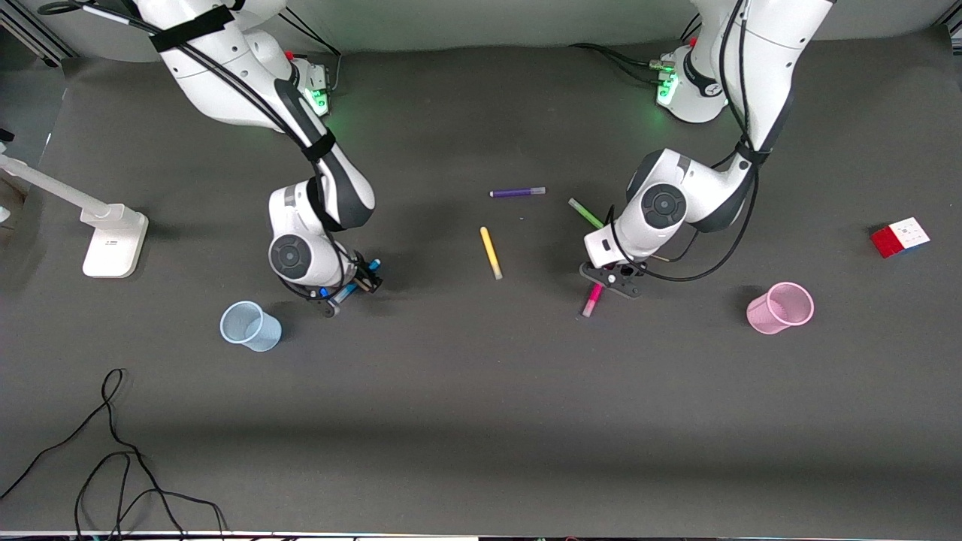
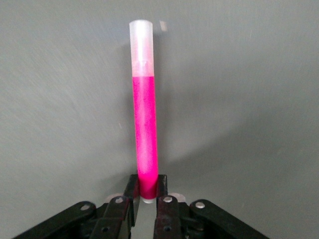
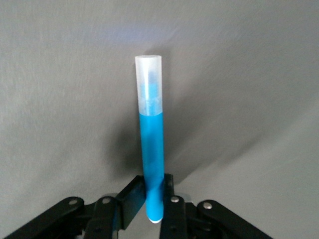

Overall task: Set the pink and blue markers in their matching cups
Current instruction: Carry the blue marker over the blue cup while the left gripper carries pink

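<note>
My left gripper (image 1: 610,282) is shut on the end of the magenta-pink marker (image 1: 592,300), which points toward the front camera low over the table. In the left wrist view the fingers (image 2: 132,186) clamp the pink marker (image 2: 145,129), paler end away from the gripper (image 2: 146,181). My right gripper (image 1: 352,288) is shut on the blue marker (image 1: 344,291), low over the table beside the pale blue cup (image 1: 250,326). In the right wrist view the gripper (image 3: 154,186) holds the blue marker (image 3: 152,144) by its blue end. The pink mesh cup (image 1: 782,307) stands toward the left arm's end.
A yellow marker (image 1: 491,252), a purple marker (image 1: 517,192) and a green marker (image 1: 586,213) lie mid-table. A red-and-white cube (image 1: 899,237) sits at the left arm's end. A white stand (image 1: 113,240) and a black cable (image 1: 113,451) are at the right arm's end.
</note>
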Robot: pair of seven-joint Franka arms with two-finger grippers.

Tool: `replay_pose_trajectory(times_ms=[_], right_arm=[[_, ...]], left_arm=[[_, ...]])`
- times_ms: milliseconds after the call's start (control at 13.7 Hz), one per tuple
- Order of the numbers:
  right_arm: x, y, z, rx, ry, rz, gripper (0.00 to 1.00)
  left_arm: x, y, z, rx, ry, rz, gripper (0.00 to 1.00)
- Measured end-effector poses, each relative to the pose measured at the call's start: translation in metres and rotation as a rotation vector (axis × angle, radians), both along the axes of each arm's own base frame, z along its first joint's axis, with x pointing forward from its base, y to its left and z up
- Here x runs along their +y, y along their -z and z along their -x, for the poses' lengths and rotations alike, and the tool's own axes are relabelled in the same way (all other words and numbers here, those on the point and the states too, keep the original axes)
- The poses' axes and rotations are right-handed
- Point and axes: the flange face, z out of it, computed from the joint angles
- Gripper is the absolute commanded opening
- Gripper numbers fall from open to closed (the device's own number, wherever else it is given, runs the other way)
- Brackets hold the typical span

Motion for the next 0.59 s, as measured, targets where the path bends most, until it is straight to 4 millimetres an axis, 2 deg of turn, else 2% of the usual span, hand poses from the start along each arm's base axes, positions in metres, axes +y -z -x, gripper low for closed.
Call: replay_pose_trajectory(times_ms=[73, 146, 220, 366, 512, 585], right_arm=[[-0.006, -0.015, -0.012, 0.012, 0.01, 0.0, 0.0], [-0.011, -0.042, -0.029, 0.033, 0.019, -0.001, 0.0], [-0.014, -0.077, -0.049, 0.05, 0.024, -0.008, 0.0], [-0.018, -0.171, -0.086, 0.048, 0.015, -0.03, 0.0], [-0.027, -0.264, -0.101, 0.035, 0.008, -0.044, 0.0], [-0.039, -0.299, -0.105, 0.025, 0.02, -0.053, 0.0]], left_arm=[[-0.002, -0.015, -0.011, 0.007, -0.02, -0.008, 0.1], [-0.001, -0.038, -0.025, 0.025, -0.046, -0.025, 0.1], [0.004, -0.067, -0.04, 0.043, -0.074, -0.043, 0.1], [0.03, -0.135, -0.069, 0.079, -0.141, -0.065, 0.1], [0.067, -0.198, -0.089, 0.114, -0.215, -0.065, 0.09], [0.091, -0.224, -0.097, 0.123, -0.254, -0.067, 0.09]])
